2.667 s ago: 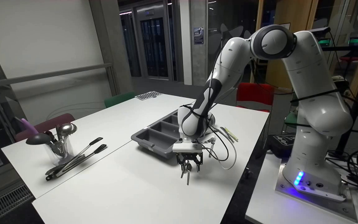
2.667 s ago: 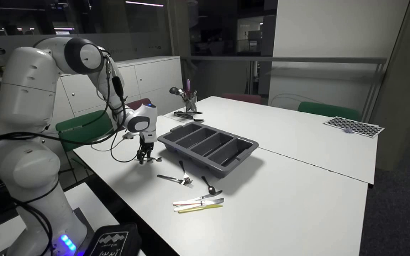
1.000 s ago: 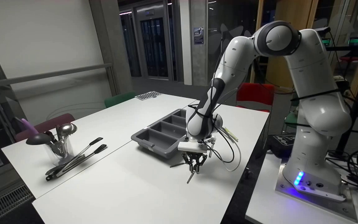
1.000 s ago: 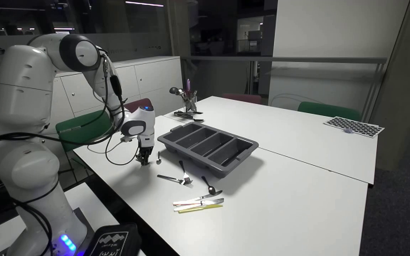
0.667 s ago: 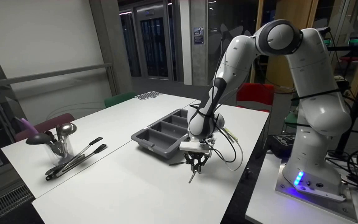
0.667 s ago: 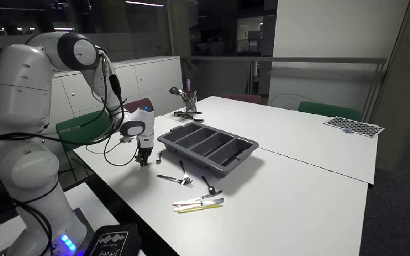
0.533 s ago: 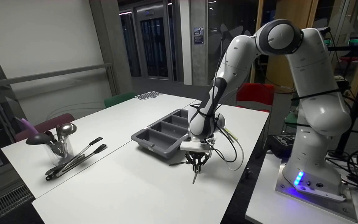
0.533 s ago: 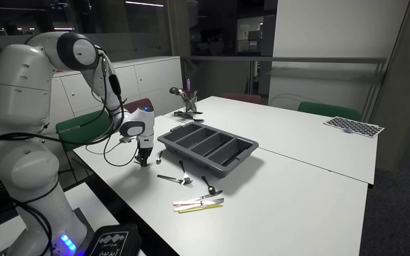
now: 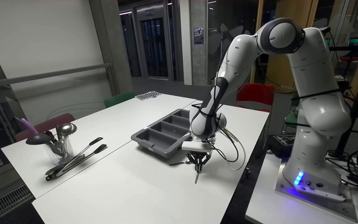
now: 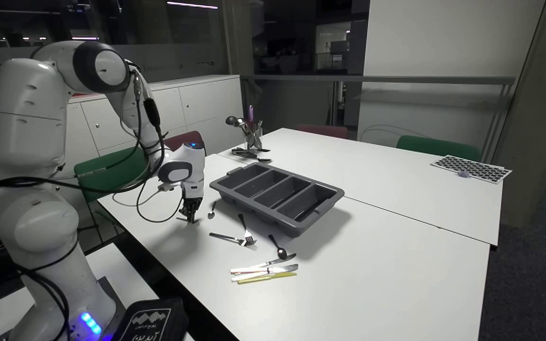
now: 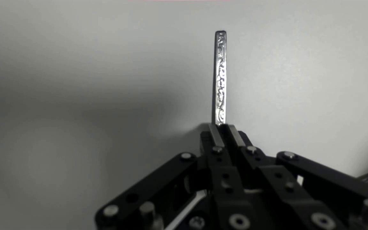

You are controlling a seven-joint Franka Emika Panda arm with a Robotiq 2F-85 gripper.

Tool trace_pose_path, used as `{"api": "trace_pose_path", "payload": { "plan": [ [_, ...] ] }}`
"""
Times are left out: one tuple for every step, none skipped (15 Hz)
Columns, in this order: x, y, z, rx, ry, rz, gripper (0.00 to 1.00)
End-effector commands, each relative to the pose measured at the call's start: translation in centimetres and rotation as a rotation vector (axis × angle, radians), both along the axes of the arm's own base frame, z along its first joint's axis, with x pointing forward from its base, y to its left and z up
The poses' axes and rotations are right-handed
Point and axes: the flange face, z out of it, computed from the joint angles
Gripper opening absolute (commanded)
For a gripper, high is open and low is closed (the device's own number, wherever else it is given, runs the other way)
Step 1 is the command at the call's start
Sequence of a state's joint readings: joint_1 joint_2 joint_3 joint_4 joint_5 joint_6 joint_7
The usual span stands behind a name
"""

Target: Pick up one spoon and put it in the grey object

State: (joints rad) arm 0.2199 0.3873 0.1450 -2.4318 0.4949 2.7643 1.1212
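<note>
One black gripper [image 11: 223,127] is pinching a silver handle [image 11: 220,80] low over the white table [image 10: 396,270], between the grey tray [image 10: 263,213] and the table edge on the robot's side. Its two fingers [image 11: 216,135] were wide apart a moment ago, and now they squeeze together. I think the handle is a spoon's, but its other end is hidden. A loose spoon [image 10: 211,214] has turned too, and lies just off the tray corner nearest the gripper, not touching it. So picking up one spoon looks begun, and lifting and putting in are still to do.
</note>
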Motion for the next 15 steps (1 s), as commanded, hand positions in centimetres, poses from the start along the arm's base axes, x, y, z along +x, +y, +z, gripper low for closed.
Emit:
{"api": "trace_pose_path", "payload": {
  "plan": [
    [-1.7, -0.8, 1.6, -0.006, -0.05, -0.013, 0.02],
    [-2.1, -0.8, 1.9, -0.012, -0.065, -0.012, 0.02],
    [-2.6, -0.6, 2.4, -0.022, -0.088, -0.007, 0.02],
    [-3.0, -0.6, 2.9, -0.031, -0.107, -0.006, 0.02],
    [-3.5, -0.5, 3.5, -0.04, -0.126, -0.004, 0.02],
    [-3.8, -0.5, 4.2, -0.05, -0.14, -0.003, 0.02],
    [-4.1, -0.5, 4.9, -0.06, -0.152, -0.001, 0.02],
    [-4.4, -0.6, 5.6, -0.068, -0.161, 0.001, 0.02],
    [-4.3, -0.9, 6.6, -0.074, -0.167, 0.012, 0.02],
    [-4.0, -1.1, 7.6, -0.08, -0.178, 0.043, 0.02],
    [-3.6, -1.2, 8.7, -0.088, -0.194, 0.085, 0.02],
    [-2.9, -1.4, 9.9, -0.091, -0.214, 0.128, 0.02],
    [-2.4, -1.6, 11.1, -0.088, -0.228, 0.152, 0.02],
    [-1.7, -1.9, 12.5, -0.075, -0.248, 0.179, 0.02],
    [-1.3, -2.0, 13.7, -0.06, -0.262, 0.204, 0.02]
  ]
}}
